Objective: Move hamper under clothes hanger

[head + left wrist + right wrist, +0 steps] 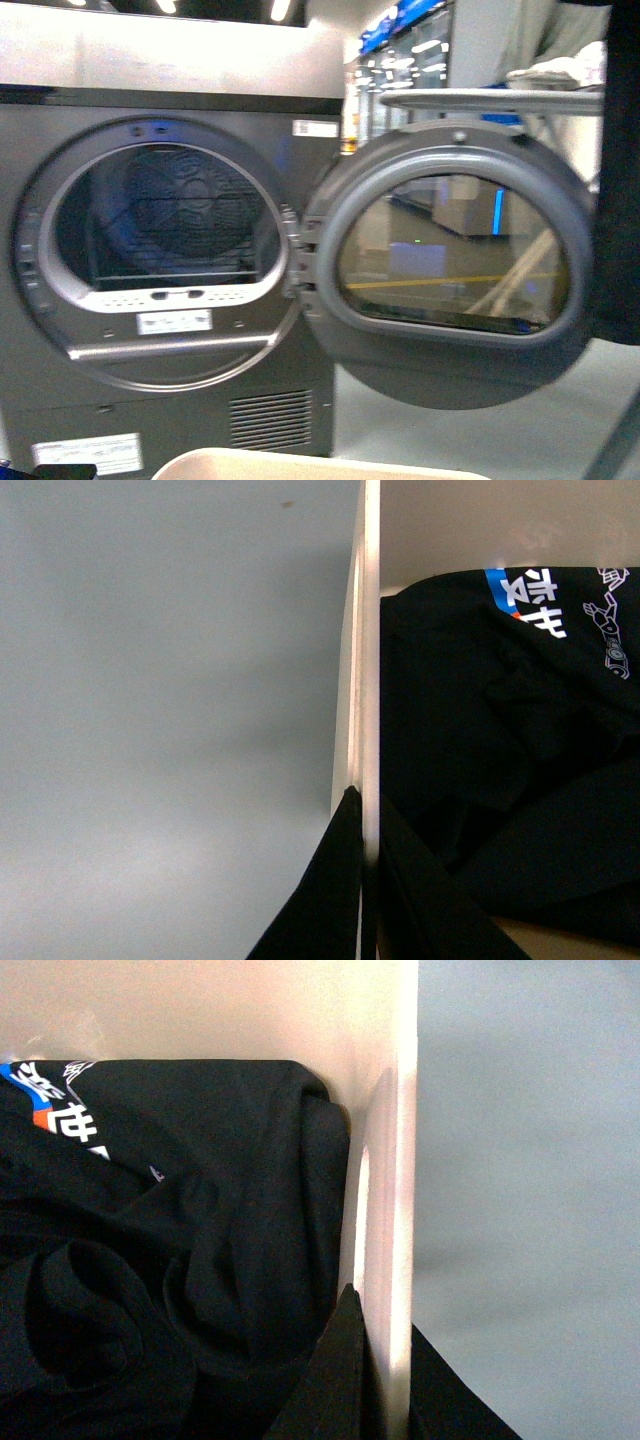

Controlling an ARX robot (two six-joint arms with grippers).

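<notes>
Only the far rolled rim of the beige hamper [320,464] shows at the bottom of the front view. My left gripper [367,800] is shut on the hamper's rim [370,630], one dark finger outside the wall and one inside. My right gripper [382,1310] is shut on the opposite rim [400,1160] in the same way. Black clothing with blue and white print [500,730] [180,1240] fills the hamper. A grey horizontal bar of the clothes hanger [490,100] shows at the upper right, beyond the dryer door; the rest of it is mostly out of view.
A dark grey dryer [160,250] stands right ahead, its round door [450,260] swung open to the right. A dark upright shape [620,170] covers the right edge. Pale grey floor [170,730] [530,1180] lies on both outer sides of the hamper.
</notes>
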